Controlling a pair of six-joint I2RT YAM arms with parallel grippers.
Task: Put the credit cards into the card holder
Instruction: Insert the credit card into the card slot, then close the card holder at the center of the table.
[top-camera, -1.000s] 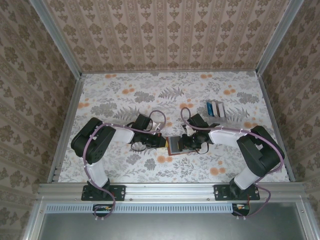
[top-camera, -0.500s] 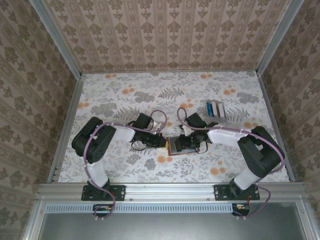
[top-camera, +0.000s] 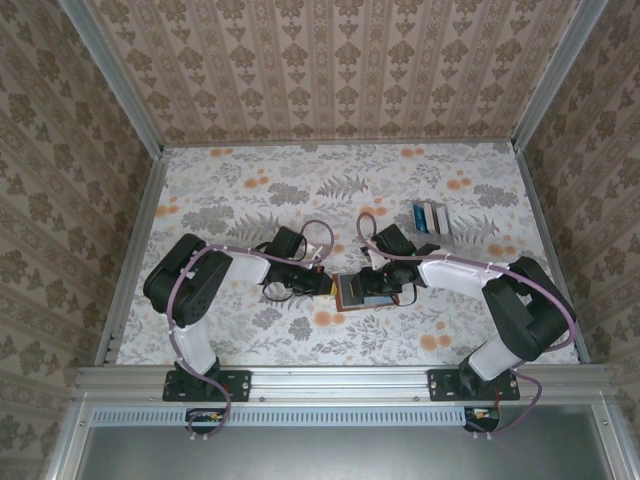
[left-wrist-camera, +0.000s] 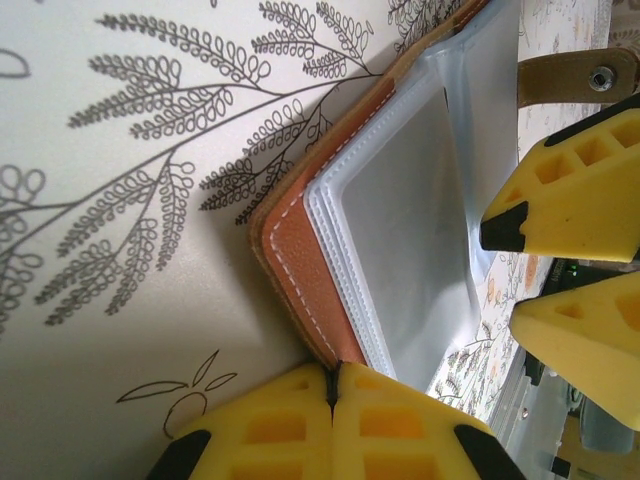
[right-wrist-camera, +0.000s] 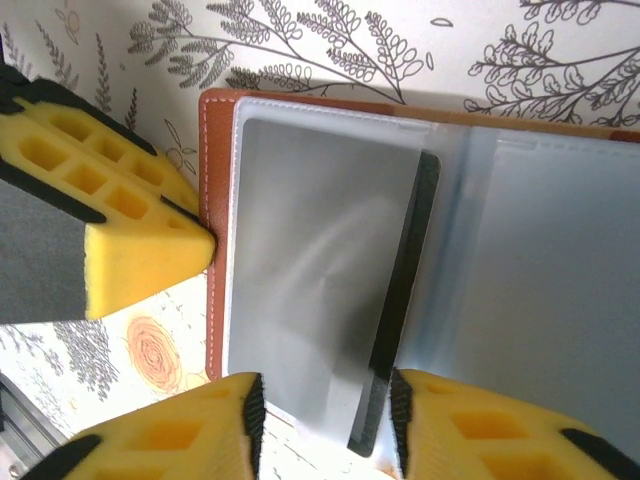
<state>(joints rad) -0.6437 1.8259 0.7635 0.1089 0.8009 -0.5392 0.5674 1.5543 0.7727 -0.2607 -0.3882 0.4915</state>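
A floral-printed tabletop (top-camera: 250, 180) sits boxed in by patterned wallpaper walls (top-camera: 330, 70). The left fingers (left-wrist-camera: 290, 425) are pressed together, their tips butted against the stitched leather border of the card holder (right-wrist-camera: 213, 250); whether any leather is caught between them I cannot tell. The right fingers (right-wrist-camera: 170, 445) stand apart on either side of the near end of a grey card (right-wrist-camera: 320, 270), which lies mostly inside a clear plastic sleeve (left-wrist-camera: 400, 220). They appear to flank it loosely rather than pinch it. The holder lies open and flat at the middle of the tabletop, between the two arms, with its closing strap (left-wrist-camera: 575, 75) flung out past the far cover. The remaining credit cards (top-camera: 431, 217) wait in a small stack well apart, toward the far right.

The cards look light, stiff and slick. A card is best taken by its long edges near one end, so that the other end stays free to enter a pocket. The sleeves look thin and floppy, likely to buckle or close under a push. The holder is light enough to slide, so it should be pinned at its firm leather rim, not the plastic.
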